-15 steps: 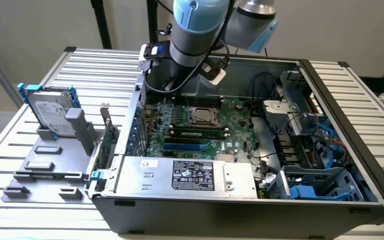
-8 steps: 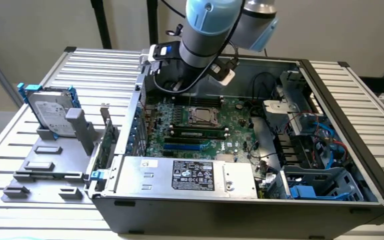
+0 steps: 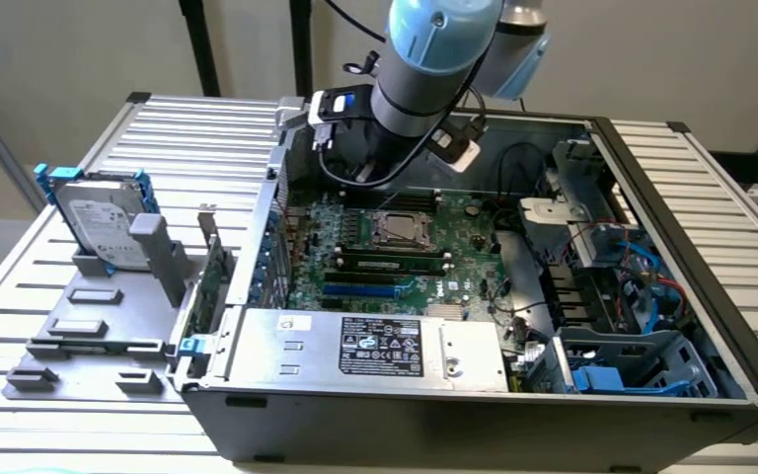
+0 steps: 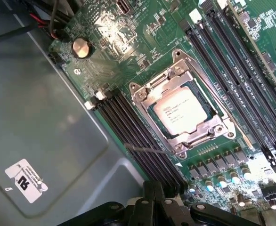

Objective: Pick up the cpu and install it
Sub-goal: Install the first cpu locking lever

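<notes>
One silver rectangular hard drive [image 3: 100, 229], blue-framed, was logged upright at the exterior view's left. One small flat square silver-grey cpu [image 4: 180, 110] was found seated in one metal socket frame [image 4: 145, 101] on the green motherboard [image 4: 128, 28]. One black gripper [image 4: 156, 190] was poised above, shut and empty: placement was judged done, any regrasp calling for opened jaws.

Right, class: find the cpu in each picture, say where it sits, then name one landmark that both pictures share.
Exterior view: the cpu sits on the green board inside the open computer case, towards the far side.
Wrist view: the cpu lies near the middle, inside a silver metal frame.
Shared landmark: the black memory slots running alongside it.
</notes>
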`<state>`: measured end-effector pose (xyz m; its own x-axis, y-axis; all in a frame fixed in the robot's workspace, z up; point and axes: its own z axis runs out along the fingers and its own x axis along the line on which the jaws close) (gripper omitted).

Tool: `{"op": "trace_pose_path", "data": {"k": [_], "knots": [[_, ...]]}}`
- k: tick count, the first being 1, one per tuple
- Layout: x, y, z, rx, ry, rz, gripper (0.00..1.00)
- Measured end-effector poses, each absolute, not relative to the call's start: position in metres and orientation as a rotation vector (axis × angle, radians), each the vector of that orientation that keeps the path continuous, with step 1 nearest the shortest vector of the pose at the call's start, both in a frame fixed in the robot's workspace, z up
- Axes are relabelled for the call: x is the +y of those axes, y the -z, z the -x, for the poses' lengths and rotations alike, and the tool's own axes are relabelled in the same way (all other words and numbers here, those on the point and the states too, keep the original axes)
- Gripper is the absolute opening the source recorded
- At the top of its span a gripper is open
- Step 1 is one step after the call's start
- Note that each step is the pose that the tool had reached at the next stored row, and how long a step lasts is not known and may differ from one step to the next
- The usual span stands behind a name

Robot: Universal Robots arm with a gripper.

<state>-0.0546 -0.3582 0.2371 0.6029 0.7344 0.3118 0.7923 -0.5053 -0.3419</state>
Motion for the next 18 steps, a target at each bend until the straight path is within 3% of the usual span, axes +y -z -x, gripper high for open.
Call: {"op": "trace_pose_path", "data": {"k": [18], "knots": [[-0.357,-0.214,0.058,-1.234,0.18,2.411,0.11]]}}
